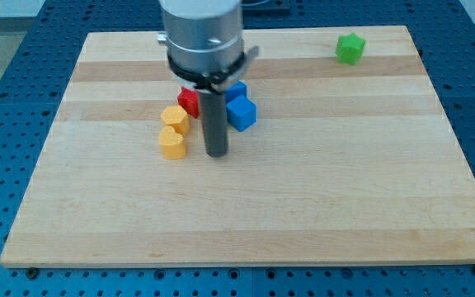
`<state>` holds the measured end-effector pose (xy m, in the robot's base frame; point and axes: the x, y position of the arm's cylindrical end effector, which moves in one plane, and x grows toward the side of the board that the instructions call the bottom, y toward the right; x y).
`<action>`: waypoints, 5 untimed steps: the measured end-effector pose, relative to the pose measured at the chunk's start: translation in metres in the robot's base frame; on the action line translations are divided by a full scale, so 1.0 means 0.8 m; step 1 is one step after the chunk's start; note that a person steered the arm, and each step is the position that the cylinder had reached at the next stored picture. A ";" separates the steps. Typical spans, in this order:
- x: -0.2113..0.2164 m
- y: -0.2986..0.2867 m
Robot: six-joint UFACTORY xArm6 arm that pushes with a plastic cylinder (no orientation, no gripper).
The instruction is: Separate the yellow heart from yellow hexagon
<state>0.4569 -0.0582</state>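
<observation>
Board (303,206) fills most of the frame, a pale wooden top on a blue perforated bench, and most of its surface carries nothing. Arm housing enters from the upper centre of the frame, and my rod drops from it to the board. My tip (216,154) rests just left of centre, close to the right of the two yellow blocks but apart from both, with a visible gap. No pincer is fitted to this rig, so there is no open or closed state to report.

Cluster, centre-left of frame: two blue blocks (240,109) touch each other just right of the rod; a red block (190,101) lies just up and left of the rod, partly hidden by the housing.

Task items: the two yellow blocks stand left of my tip, one directly above the other in the frame. I judge the upper one the yellow hexagon (175,119) and the lower one the yellow heart (172,143), though shapes are small. They touch or nearly so.

Green block (350,48) sits alone, upper right, well apart.

Finding: separation not achieved; the whole push remains.
</observation>
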 end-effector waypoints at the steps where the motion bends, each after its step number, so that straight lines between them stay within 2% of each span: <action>1: -0.005 -0.018; 3: -0.001 -0.058; 4: 0.048 -0.076; 5: 0.063 -0.077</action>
<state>0.5070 -0.1197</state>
